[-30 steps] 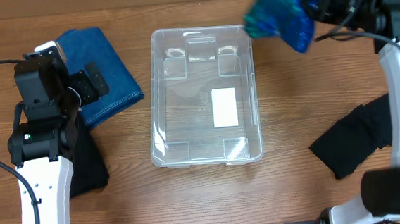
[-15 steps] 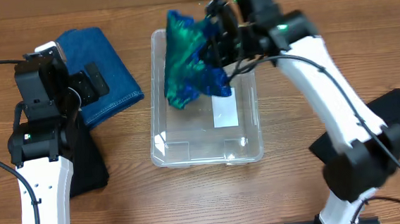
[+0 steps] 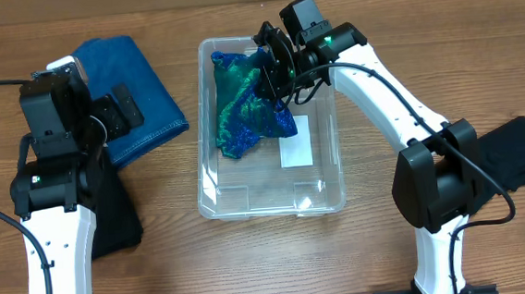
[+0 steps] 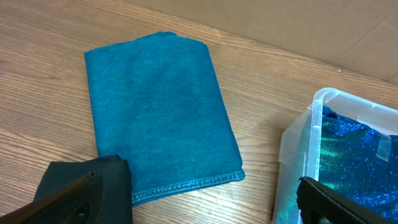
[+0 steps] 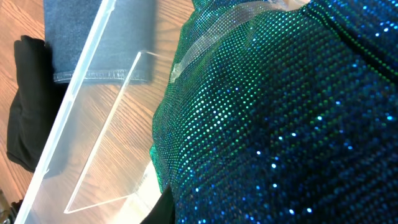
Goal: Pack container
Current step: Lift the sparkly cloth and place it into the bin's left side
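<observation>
1. Wood-grain table (image 3: pixel 270 258), with brown cardboard along the far edge.
2. Container (image 3: pixel 274 207): clear rigid plastic, rectangular with rounded corners. It sits mid-table, long side running away from the robot, with a white rectangular label (image 3: pixel 294 141) on its base.
3. Sequined cloth (image 3: pixel 241 111): blue-green, shiny, covered in tiny dots, crumpled. It hangs into the far-left part of the container, its lower end near the base and its top bunched up at the right gripper. In the right wrist view the fabric (image 5: pixel 280 112) fills most of the frame.
4. Right gripper (image 3: pixel 271 68): pinched closed on the top of the sequined cloth, over the container's far end. The arm reaches in from the right, elbow bent, wrist pointing left and downward.
5. Blue cloth (image 3: pixel 142 77): smooth woven denim, folded into a flat rectangle with a stitched hem. It lies left of the container and apart from it.
6. Left gripper (image 3: pixel 123 108): fingers spread wide, holding nothing, over the near edge of the blue cloth. The arm stands upright at the left side of the table.
7. Black cloth (image 3: pixel 115 218): matte and folded, beside the left arm, just near of the blue cloth.
8. Second black cloth (image 3: pixel 513 153): matte and rumpled, at the right edge of the table, well apart from the container.
</observation>
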